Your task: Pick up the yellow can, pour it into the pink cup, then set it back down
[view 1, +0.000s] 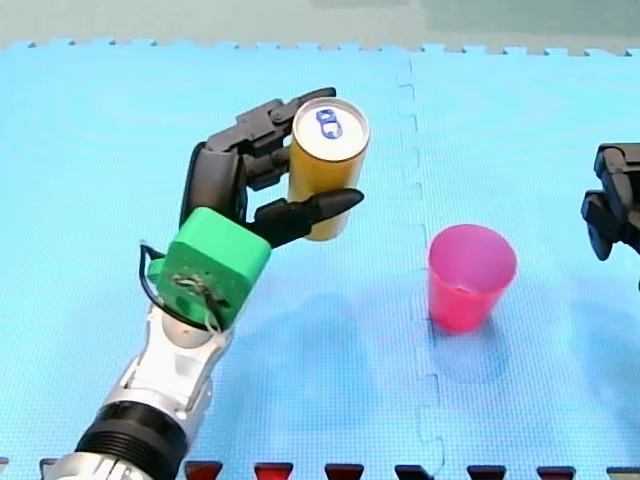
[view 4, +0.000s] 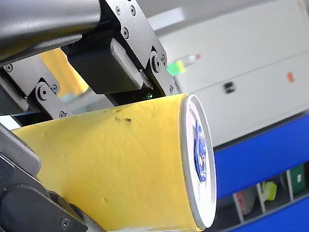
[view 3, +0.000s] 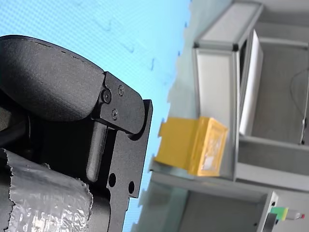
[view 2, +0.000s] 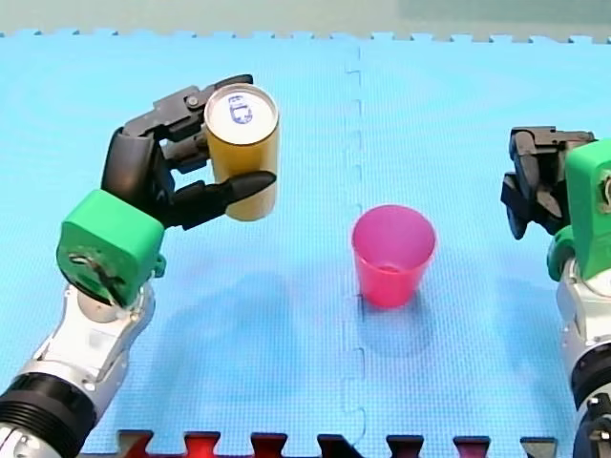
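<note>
My left hand is shut on the yellow can and holds it above the blue mat, left of centre. The can's silver top with its blue tab faces up toward the head cameras. The thumb crosses the can's front and the other fingers wrap its far side. The second wrist view shows the same can close up between black fingers. The pink cup stands upright on the mat, to the right of the can and nearer to me. My right hand is at the right edge, apart from the cup and holding nothing.
A blue foam mat covers the surface, with a puzzle seam running between can and cup. Beyond the mat's edge, the first wrist view shows a metal shelf frame with a yellow box.
</note>
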Available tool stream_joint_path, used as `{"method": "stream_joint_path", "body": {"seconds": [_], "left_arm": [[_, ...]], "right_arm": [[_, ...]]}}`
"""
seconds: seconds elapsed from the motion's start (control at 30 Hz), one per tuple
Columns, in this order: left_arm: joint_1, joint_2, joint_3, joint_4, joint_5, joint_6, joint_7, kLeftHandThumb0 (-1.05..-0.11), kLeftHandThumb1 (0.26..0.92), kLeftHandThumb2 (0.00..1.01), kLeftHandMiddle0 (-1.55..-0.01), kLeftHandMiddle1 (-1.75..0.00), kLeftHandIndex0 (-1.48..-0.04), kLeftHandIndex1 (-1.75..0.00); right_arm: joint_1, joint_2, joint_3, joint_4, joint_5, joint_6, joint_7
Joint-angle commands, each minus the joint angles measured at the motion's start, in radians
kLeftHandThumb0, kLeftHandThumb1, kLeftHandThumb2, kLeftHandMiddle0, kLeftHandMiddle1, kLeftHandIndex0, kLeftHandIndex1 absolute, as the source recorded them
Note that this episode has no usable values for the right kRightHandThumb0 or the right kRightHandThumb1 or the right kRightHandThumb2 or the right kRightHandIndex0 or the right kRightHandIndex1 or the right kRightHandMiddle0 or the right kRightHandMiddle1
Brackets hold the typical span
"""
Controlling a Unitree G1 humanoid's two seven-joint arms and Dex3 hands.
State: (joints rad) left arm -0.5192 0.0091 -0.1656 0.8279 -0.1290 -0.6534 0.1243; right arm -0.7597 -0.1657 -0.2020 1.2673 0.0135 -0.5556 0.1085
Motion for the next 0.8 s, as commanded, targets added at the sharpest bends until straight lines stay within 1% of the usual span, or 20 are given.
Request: {"method": "stream_joint_path", "body": {"seconds": [0.0, 0.07, 0.17, 0.43, 0.53, 0.67, 0.77], "left_arm": [[0.091, -0.001, 0.188, -0.08, -0.273, 0.083, -0.207, -0.347, 0.775, 0.0, -1.34, 0.0, -1.23, 0.0], [0.095, 0.006, 0.197, -0.078, -0.274, 0.09, -0.22, -0.346, 0.777, 0.0, -1.34, 0.0, -1.23, 0.0], [0.103, 0.007, 0.211, -0.086, -0.277, 0.102, -0.242, -0.346, 0.78, 0.0, -1.34, 0.0, -1.23, 0.0], [0.13, -0.01, 0.258, -0.127, -0.236, 0.137, -0.267, -0.353, 0.784, 0.0, -1.34, 0.0, -1.23, 0.0], [0.129, -0.01, 0.281, -0.125, -0.213, 0.142, -0.279, -0.354, 0.785, 0.0, -1.34, 0.0, -1.23, 0.0], [0.124, -0.011, 0.307, -0.12, -0.188, 0.142, -0.287, -0.357, 0.787, 0.0, -1.34, 0.0, -1.22, 0.0], [0.124, -0.01, 0.321, -0.116, -0.163, 0.145, -0.274, -0.361, 0.786, 0.0, -1.34, 0.0, -1.22, 0.0]], "right_arm": [[-0.012, -0.021, -0.024, 0.003, 0.028, 0.012, 0.025], [-0.011, -0.021, -0.025, 0.002, 0.029, 0.012, 0.027], [-0.009, -0.022, -0.024, 0.0, 0.027, 0.011, 0.027], [-0.006, -0.027, -0.026, -0.002, 0.031, 0.012, 0.037], [-0.005, -0.03, -0.024, -0.003, 0.029, 0.012, 0.039], [-0.002, -0.034, -0.018, -0.004, 0.021, 0.009, 0.036], [-0.001, -0.034, -0.018, -0.004, 0.022, 0.008, 0.037]]}}
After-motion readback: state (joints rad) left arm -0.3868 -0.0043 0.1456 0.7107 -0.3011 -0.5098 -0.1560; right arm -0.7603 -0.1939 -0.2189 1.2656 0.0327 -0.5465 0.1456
